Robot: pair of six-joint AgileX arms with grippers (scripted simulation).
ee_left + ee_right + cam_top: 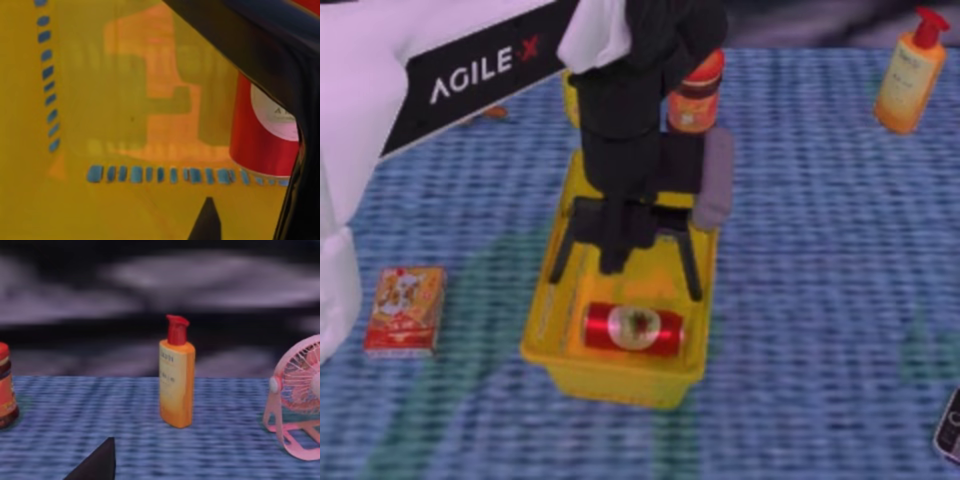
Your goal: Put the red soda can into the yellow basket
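The red soda can (633,329) lies on its side on the floor of the yellow basket (542,345), at the end nearest the camera, its white emblem facing up. The left gripper (622,262) hangs over the middle of the basket, above the can and clear of it, fingers spread apart and empty. Behind the basket stands a jar (696,92). A yellow pump bottle (911,72) stands far right, a small carton (406,310) lies left, and a pink fan (298,399) shows beside the bottle.
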